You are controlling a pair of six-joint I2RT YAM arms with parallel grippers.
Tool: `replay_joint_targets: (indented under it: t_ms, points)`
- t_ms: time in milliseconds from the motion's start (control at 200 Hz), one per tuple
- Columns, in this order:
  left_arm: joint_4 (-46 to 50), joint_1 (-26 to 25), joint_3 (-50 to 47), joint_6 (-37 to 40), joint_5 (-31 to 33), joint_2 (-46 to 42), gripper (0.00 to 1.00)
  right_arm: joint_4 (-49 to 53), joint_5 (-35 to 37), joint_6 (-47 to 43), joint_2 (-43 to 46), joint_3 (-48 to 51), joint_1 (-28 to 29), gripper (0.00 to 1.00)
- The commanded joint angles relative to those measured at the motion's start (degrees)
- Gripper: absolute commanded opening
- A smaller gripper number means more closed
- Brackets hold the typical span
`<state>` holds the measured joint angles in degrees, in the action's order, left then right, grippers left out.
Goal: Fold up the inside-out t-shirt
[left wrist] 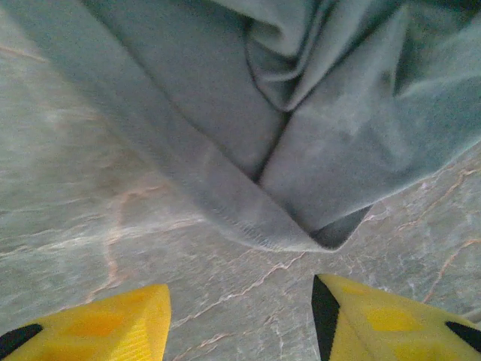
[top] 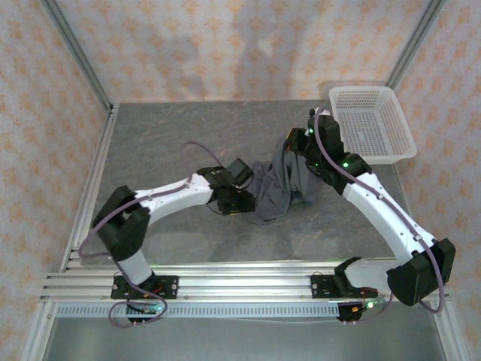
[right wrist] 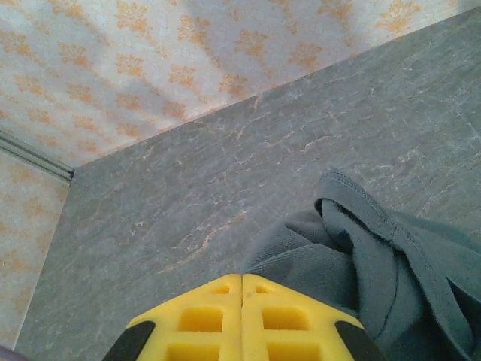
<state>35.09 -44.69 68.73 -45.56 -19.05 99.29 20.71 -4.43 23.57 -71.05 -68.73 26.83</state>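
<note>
Inside-out t-shirt is bunched up, its sleeves lost among folds.

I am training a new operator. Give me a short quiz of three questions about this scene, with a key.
1. True or false: the t-shirt is crumpled, outside the white basket.
2. The left fingers are: A) apart, nothing between them; B) closed on cloth; C) inside the basket.
3. Fill in: the right fingers are pressed ___.
Key: 1 true; 2 A; 3 together.
</note>
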Motion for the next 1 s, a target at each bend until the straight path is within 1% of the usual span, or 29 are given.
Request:
replay_joint_targets:
  t_ms: [0,125,195,210,325,365,465,575,676,746,791,831,916,996]
  points:
    - [0.5,-1.6,3.1,-0.5,0.4,2.5,0.57,0.8,1.0,-0.4,-0.1,-0.9,0.1,0.0]
    - [0.3,-1.5,5.2,0.3,-1.0,7.5,0.65,0.4,0.8,0.0,-0.3,-0.6,0.1,0.0]
    - [0.7,-1.6,7.0,1.1,-2.1,9.8,0.77,0.4,0.4,0.1,-0.5,-0.8,0.1,0.0]
    - [0.6,-1.6,7.2,1.3,-2.1,11.4,0.78,0.5,0.4,0.0,-0.5,-0.9,0.0,0.0]
    - [0.4,-1.5,8.4,2.2,-2.8,13.7,0.79,1.2,0.6,-0.8,-0.4,-1.2,0.1,0.0]
    - [0.6,-1.5,8.7,2.2,-3.0,14.0,0.75,1.5,0.8,-0.9,-0.3,-1.3,0.1,0.0]
    - [1.7,-1.5,8.4,2.2,-2.1,13.7,0.63,1.5,1.0,-0.9,-0.1,-1.2,0.1,0.0]
    - [3.0,-1.5,7.4,2.2,-0.5,12.6,0.4,1.1,0.9,-0.5,-0.3,-1.1,0.1,0.0]
    - [3.1,-0.9,6.2,2.1,-0.3,12.0,0.2,0.9,0.8,-0.1,-0.7,-1.3,0.1,0.0]
    - [2.4,0.0,4.9,2.0,-0.8,11.5,0.1,0.9,0.6,0.0,-0.7,-1.5,0.1,0.0]
    - [2.0,0.5,4.1,2.1,-0.9,10.8,0.0,1.0,0.7,0.0,-0.6,-1.6,0.1,0.0]
    - [1.8,1.1,3.3,2.3,-0.7,10.5,0.0,1.1,1.0,0.0,-0.5,-1.7,0.1,0.0]
    - [1.6,2.7,1.5,3.0,0.7,5.1,0.0,1.3,1.7,0.0,0.1,-1.8,0.0,0.0]
    - [1.7,5.7,0.0,4.6,0.9,-2.4,0.0,1.8,2.9,0.5,1.4,-2.3,0.0,0.0]
